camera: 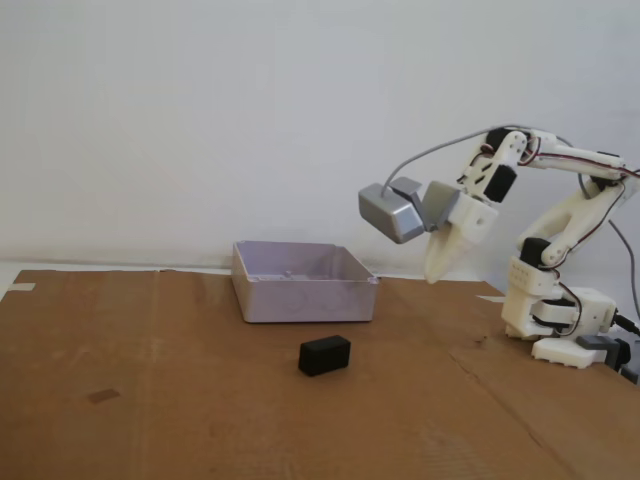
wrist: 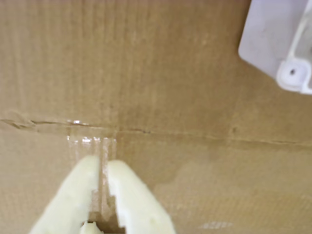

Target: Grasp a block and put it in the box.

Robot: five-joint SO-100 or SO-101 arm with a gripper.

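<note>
A small black block [camera: 325,355] lies on the brown cardboard in the fixed view, just in front of the pale lavender-grey box [camera: 300,283]. My gripper [camera: 436,274] hangs in the air to the right of the box, above the cardboard, pointing down. Its cream fingertips [wrist: 119,180] nearly touch in the wrist view, with nothing between them. The wrist view catches only a corner of the box [wrist: 273,36] at the upper right. The block is out of the wrist view.
Cardboard [camera: 200,400] covers the table, with a crease and a strip of clear tape [wrist: 90,141] below the gripper. The arm's white base [camera: 560,320] stands at the right. A white wall is behind.
</note>
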